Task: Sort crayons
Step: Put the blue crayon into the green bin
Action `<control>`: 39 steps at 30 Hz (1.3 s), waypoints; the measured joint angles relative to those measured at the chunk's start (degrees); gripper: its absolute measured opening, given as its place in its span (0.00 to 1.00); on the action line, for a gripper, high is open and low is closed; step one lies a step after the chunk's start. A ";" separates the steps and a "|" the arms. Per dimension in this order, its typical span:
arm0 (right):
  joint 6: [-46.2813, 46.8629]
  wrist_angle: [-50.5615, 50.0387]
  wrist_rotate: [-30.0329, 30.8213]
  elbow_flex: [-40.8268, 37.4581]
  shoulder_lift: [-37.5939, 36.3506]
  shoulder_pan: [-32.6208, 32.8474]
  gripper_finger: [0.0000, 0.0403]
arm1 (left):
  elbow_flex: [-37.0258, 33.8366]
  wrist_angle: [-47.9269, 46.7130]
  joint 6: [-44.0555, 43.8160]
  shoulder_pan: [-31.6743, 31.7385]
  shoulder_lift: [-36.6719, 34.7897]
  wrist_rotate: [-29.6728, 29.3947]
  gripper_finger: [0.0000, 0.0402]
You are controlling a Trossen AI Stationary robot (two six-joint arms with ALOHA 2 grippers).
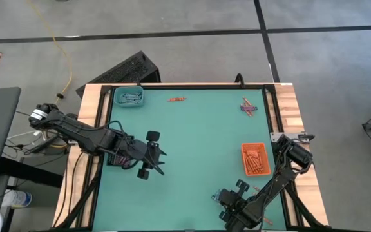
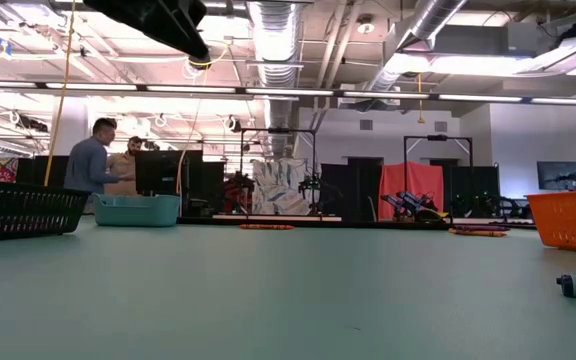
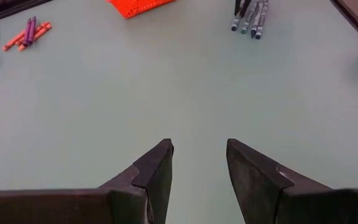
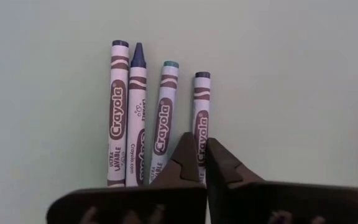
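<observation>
Crayons in several places on green table (image 1: 192, 148): four pale blue-grey crayons (image 4: 157, 121) side by side directly under right gripper (image 4: 202, 163), near table's front edge. Right gripper's jaws pressed together over the fourth one (cannot tell whether actually pinched or only touched). Orange tray (image 1: 255, 159) just beyond, holding orange-red crayons (image 1: 256, 162). Mixed purple and orange cluster (image 1: 248, 107) near far right corner, small orange-red pair (image 1: 176, 99) near far edge. Teal tray (image 1: 129, 97) at far left corner with pale crayons inside. Black tray (image 2: 20, 210) at left side. Left gripper (image 3: 197, 163) hovering above bare mat left of centre, jaws apart, holding nothing.
</observation>
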 joint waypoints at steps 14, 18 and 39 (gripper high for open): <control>-0.41 -3.97 1.18 -0.29 -5.18 -0.07 0.00 | 0.00 0.12 -1.36 -1.02 0.00 0.25 0.35; -0.62 -4.03 4.50 -0.32 -6.48 -0.09 0.00 | -0.25 1.60 -1.42 -1.63 0.00 0.39 0.35; -29.32 16.12 28.59 -0.14 -13.63 -3.51 0.00 | -20.87 48.96 -1.22 -2.29 -0.04 3.66 0.35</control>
